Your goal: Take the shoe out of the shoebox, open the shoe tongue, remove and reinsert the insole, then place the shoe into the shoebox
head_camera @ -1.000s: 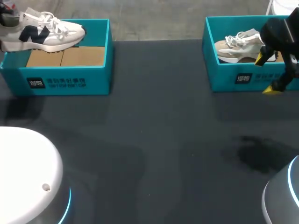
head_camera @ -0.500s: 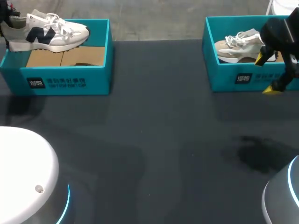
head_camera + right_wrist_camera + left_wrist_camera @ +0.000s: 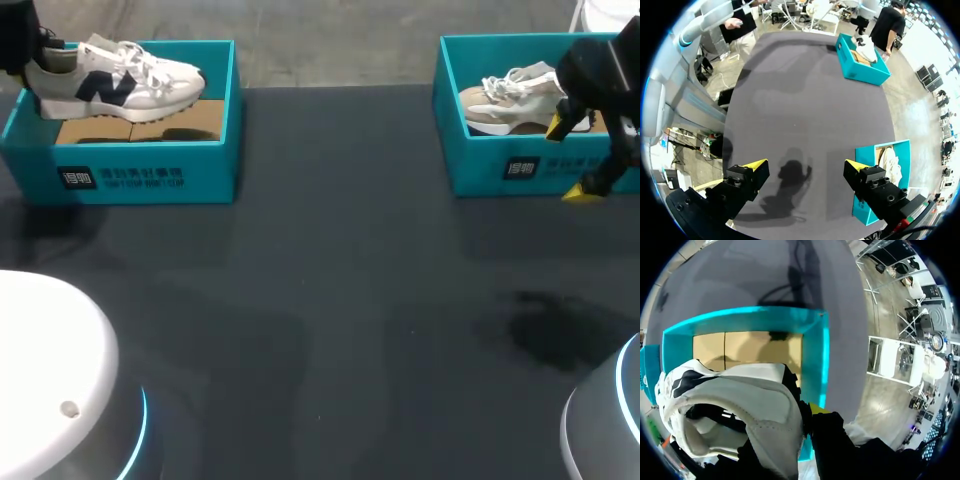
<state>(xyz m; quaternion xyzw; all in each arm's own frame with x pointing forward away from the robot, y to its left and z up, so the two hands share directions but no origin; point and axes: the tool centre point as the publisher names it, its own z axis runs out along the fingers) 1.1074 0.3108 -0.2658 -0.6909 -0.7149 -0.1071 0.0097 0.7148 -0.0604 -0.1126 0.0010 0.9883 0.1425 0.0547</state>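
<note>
A white sneaker with a navy mark [image 3: 120, 78] hangs over the left teal shoebox [image 3: 140, 165], heel toward the left. My left gripper [image 3: 22, 42] is shut on its heel collar. In the left wrist view the sneaker's heel [image 3: 750, 405] fills the space at the fingers, one yellow fingertip [image 3: 817, 408] shows beside it, and the box's cardboard floor [image 3: 747, 345] lies beyond. My right gripper [image 3: 572, 158] stands open above the front wall of the right teal shoebox [image 3: 500, 165], which holds a beige sneaker [image 3: 510, 98]. The right gripper [image 3: 805, 167] has nothing between its fingers.
Dark tabletop [image 3: 340, 300] spreads between the two boxes. In the right wrist view the right shoebox [image 3: 867, 192] lies beside one finger and the left shoebox [image 3: 860, 65] sits far ahead across the table.
The left gripper has carried the white sneaker to the right, further over its box. The right arm has not moved.
</note>
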